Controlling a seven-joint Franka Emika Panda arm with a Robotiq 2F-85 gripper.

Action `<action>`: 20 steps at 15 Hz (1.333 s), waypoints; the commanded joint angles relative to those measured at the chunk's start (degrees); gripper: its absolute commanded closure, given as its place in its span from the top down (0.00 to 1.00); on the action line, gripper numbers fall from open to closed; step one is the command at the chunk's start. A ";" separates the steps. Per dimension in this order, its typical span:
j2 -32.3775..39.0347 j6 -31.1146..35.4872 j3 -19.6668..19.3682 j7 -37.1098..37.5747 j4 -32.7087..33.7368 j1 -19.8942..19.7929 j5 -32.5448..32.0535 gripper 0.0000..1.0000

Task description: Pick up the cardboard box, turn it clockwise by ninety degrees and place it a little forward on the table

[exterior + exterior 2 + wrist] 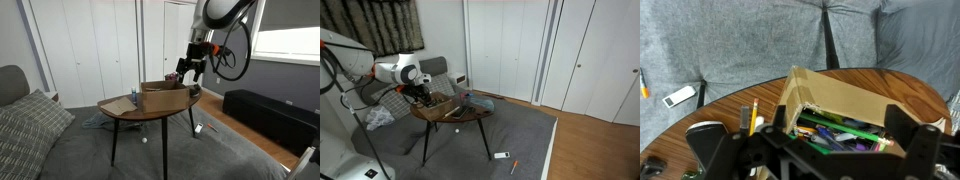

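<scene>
At the left of an exterior view a grey couch (10,85) with a checked cushion (30,125) is seen, and beside it the table (118,108) is stood on grey carpet (200,160). The cardboard box (160,98) is set upright on the right half of the tabletop, its top flaps open. The gripper (188,76) is held pointing down over the right end of the box; whether it touches the cardboard cannot be told from here. A low black bench (270,112) is placed further right, along the wall.

In an exterior view the arm (390,72) is seen reaching in from the left. The gripper (422,93) is held at the left edge of the table (465,114), with the cardboard box (442,100) just beside it. Too little is shown there for the fingers to be judged. A small white object (501,155) is left on the carpet to the right of the table legs.

In the wrist view the white object (678,96) is seen on the carpet at the left, and a pencil (753,115) is laid on the wood just left of the cardboard box (835,100). The box is packed with pens and markers (840,130). The fingers (705,140) of the gripper (815,150) are spread wide, with the box below them, and nothing is clasped
</scene>
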 commanded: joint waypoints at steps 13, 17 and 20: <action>2.93 0.83 0.68 1.12 2.82 -0.06 -3.63 1.00; 11.05 -1.28 0.62 -2.88 11.88 0.49 -8.18 1.00; 17.78 -5.79 -0.46 -13.11 20.25 1.47 -7.32 1.00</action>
